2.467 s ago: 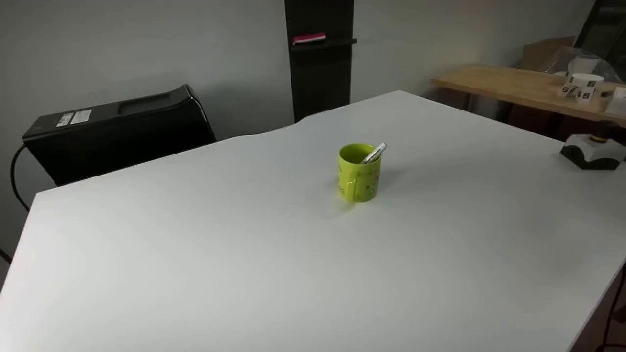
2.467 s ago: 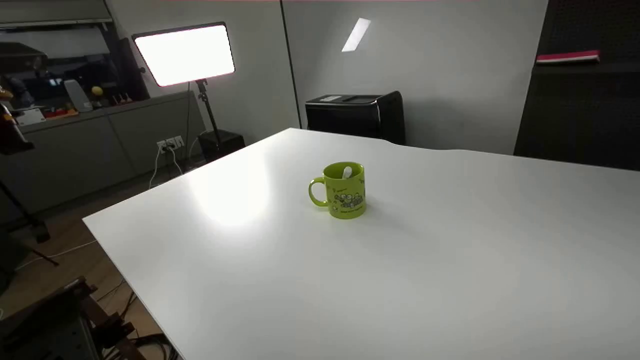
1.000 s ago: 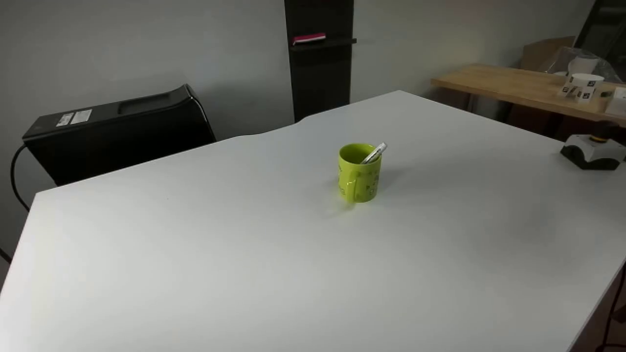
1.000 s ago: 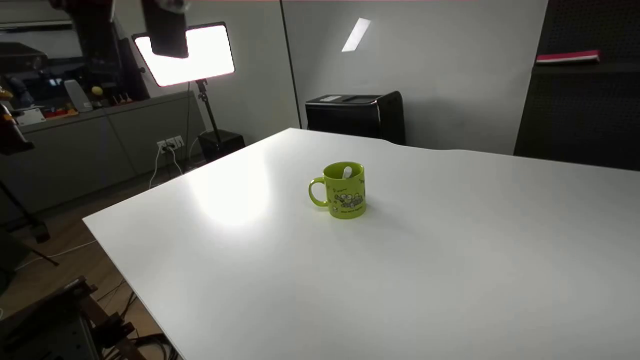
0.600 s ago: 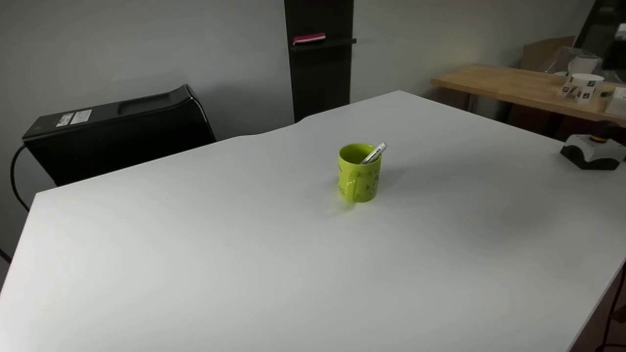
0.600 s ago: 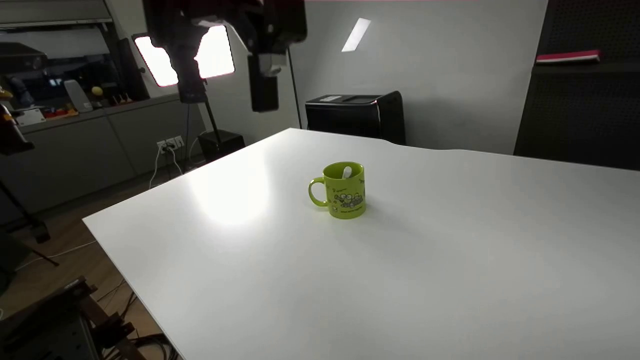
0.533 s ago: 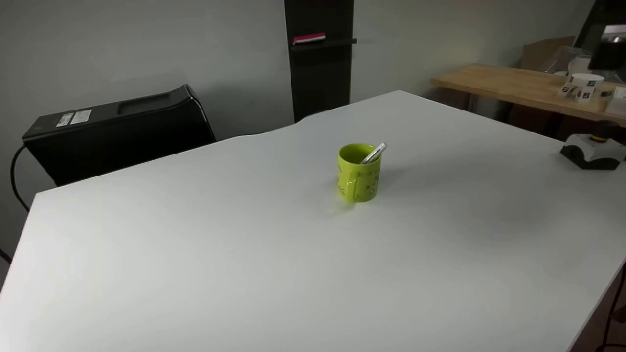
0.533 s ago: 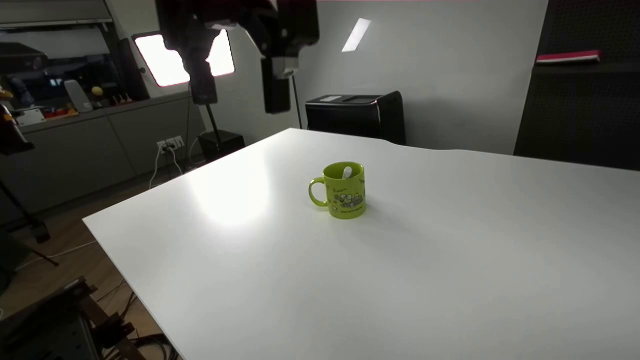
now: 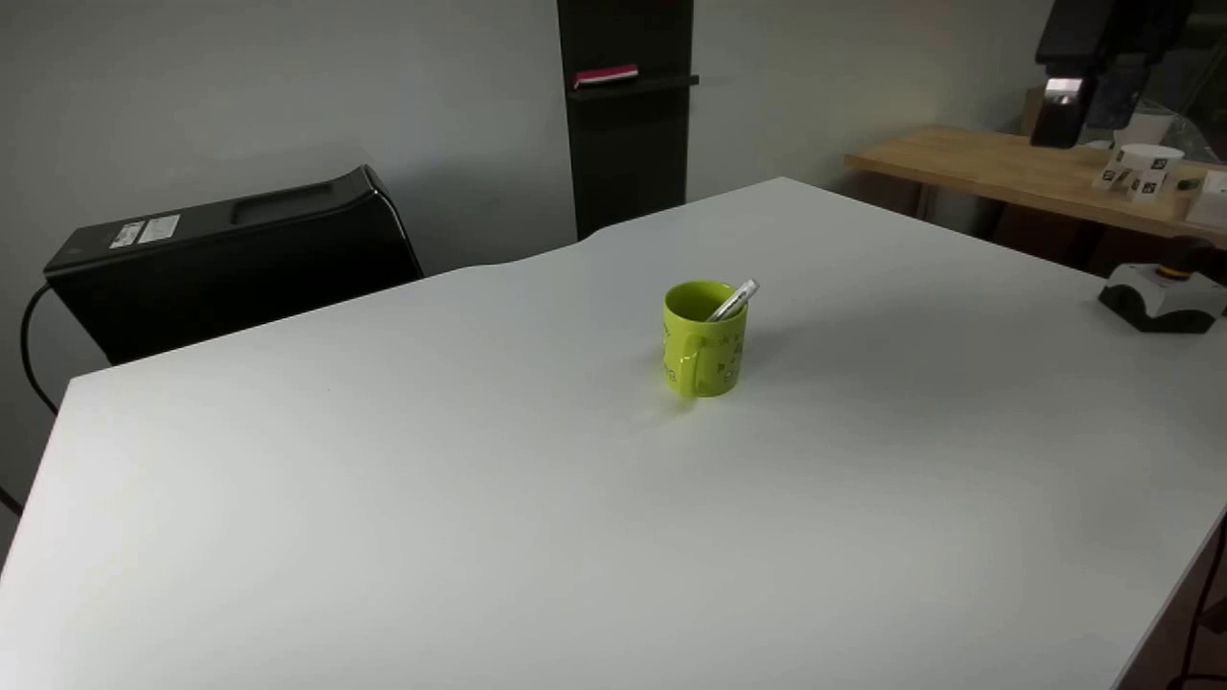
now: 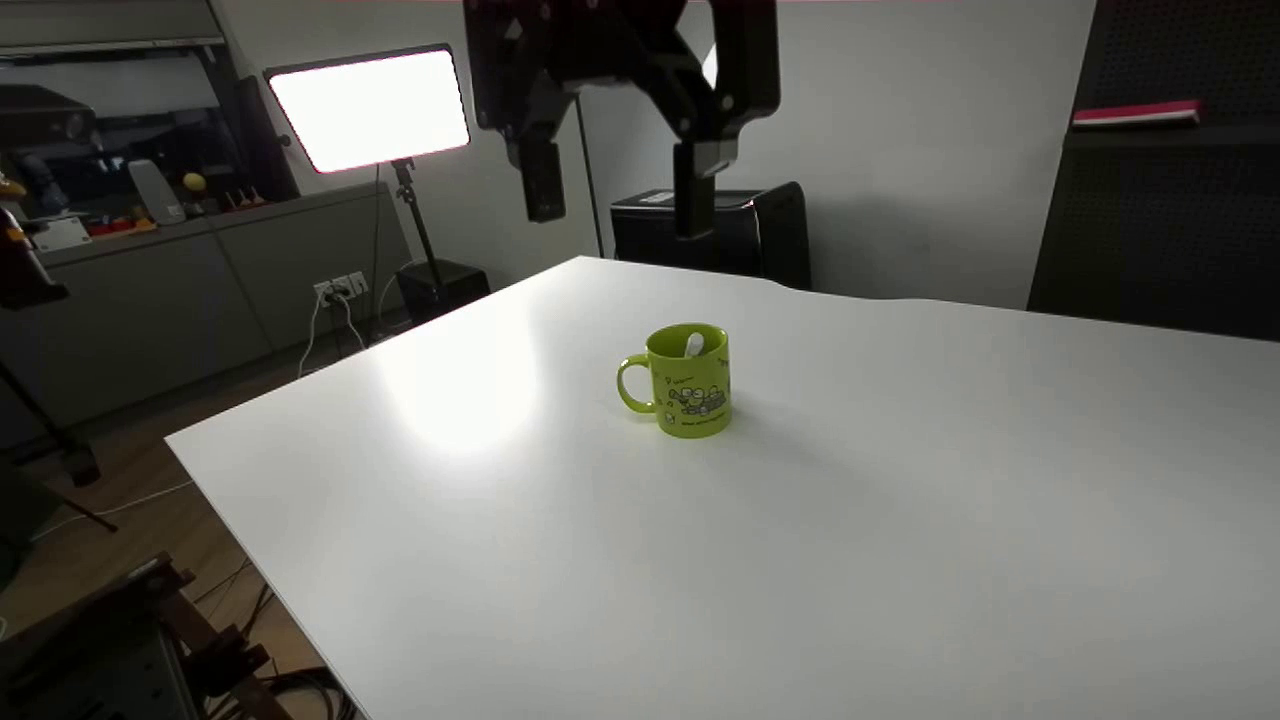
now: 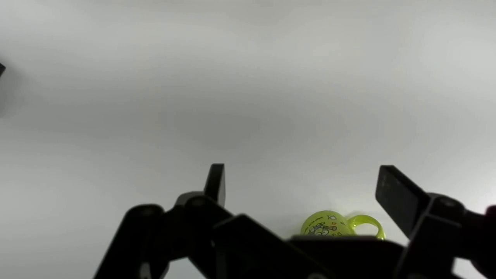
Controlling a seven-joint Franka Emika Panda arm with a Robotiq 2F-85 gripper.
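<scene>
In an exterior view, the black two-fingered gripper [image 10: 619,225] hangs at the upper centre of the frame, fingers pointing down and standing wide apart, above a broad, glossy white tabletop [image 10: 900,520]. It is clear of a lime-green, ceramic-looking mug [image 10: 690,400], the thing nearest to it. The mug stands upright near the centre of the frame in both exterior views, a dark cartoon print on its side and its loop handle [image 10: 622,385] turned toward the left of the frame. A slim white pen-like stick [image 9: 734,302] leans inside it, its end poking past the rim toward the upper right. In the wrist view the mug shows at the bottom, right of centre, partly hidden by the gripper's body.

A black box-shaped machine [image 9: 240,264] stands at the left in an exterior view; a squat white-and-black switch box [image 9: 1162,299] sits on the tabletop at the right edge, before a pale wooden table [image 9: 978,163].
</scene>
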